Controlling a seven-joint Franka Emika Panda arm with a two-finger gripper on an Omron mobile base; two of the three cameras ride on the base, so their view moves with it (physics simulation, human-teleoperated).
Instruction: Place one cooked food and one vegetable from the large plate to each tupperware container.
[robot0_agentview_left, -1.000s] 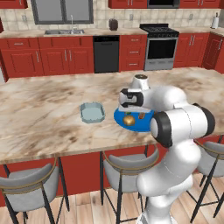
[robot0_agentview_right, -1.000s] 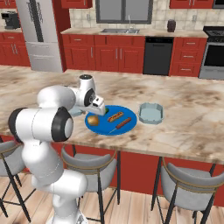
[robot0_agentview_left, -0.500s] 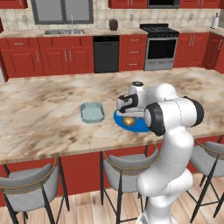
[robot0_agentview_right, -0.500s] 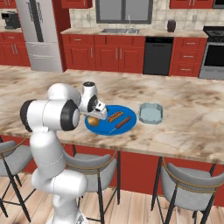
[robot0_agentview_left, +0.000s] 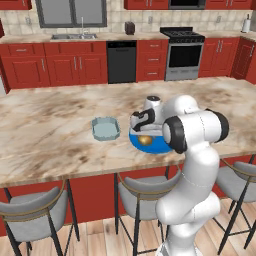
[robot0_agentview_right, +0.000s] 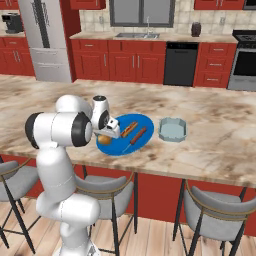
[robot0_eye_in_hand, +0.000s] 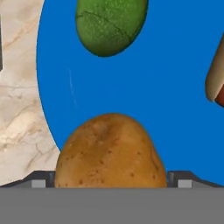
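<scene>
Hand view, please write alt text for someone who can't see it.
A brown speckled potato sits close to the camera on a flat bright blue plate, with a dark green oval vegetable beyond it. Marbled beige countertop shows beside the plate.

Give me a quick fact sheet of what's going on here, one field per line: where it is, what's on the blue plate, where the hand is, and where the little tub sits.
place: kitchen island counter, marbled top
large plate: blue, holds a potato, a green vegetable, a hot dog and a skewer-like stick
gripper: low over the plate, at the potato; jaw state unclear
tupperware container: on the counter beside the plate, nothing in it
</scene>
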